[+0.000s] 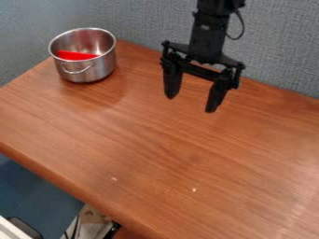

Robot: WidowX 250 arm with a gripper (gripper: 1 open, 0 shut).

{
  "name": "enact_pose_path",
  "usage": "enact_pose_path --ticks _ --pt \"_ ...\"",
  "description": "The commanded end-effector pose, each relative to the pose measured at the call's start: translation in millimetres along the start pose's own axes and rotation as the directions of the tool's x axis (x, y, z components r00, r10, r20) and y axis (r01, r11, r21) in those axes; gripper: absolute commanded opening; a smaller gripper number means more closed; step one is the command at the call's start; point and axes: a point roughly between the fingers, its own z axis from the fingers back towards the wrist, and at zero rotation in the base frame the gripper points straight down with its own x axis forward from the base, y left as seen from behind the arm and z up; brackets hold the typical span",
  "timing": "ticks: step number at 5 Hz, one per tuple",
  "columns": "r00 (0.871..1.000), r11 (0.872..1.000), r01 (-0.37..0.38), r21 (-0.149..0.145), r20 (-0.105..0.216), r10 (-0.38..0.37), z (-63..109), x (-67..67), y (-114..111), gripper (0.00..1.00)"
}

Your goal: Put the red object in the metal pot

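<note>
Black claw (pixel 195 93) hanging over the far middle of the wooden surface (pixel 149 149), pointing almost straight down, jaws spread wide with nothing between them. Two dark fingers (pixel 171 82) tapering toward the wood, tips close above it, whether touching hard to tell. Dark arm rising from the claw and out of the top edge. Metal pot (pixel 84 54) upright near the far left corner, well apart from the claw, shiny rim round and open. Red object (pixel 77 55) lying inside the pot, showing as a bright red patch against the inner wall and bottom, shape unclear. Grey wall behind. Below the near edge, a strip of blue floor and some pale clutter, too small to identify.
</note>
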Motion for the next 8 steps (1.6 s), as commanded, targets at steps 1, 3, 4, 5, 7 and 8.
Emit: enact_pose_path --ticks 1,3,4,5,7,8 --pt "0.996 0.999 -0.037 -0.017 0.077 0.038 50.2 -9.5 16.3 1.0" --pt "0.993 0.997 0.04 -0.062 0.113 -0.033 75.5 -24.5 44.5 1.0" --pt "0.993 0.996 0.074 -0.046 0.094 -0.069 60.0 -26.7 50.6 1.0" --pt "0.982 0.989 0.139 -0.041 0.135 -0.133 54.8 -11.4 49.9 1.0" --pt "0.969 0.975 0.216 -0.048 0.133 -0.208 58.8 -14.3 47.5 1.0" --pt "0.959 0.963 0.263 -0.061 0.122 -0.254 61.2 -24.0 41.6 1.0"
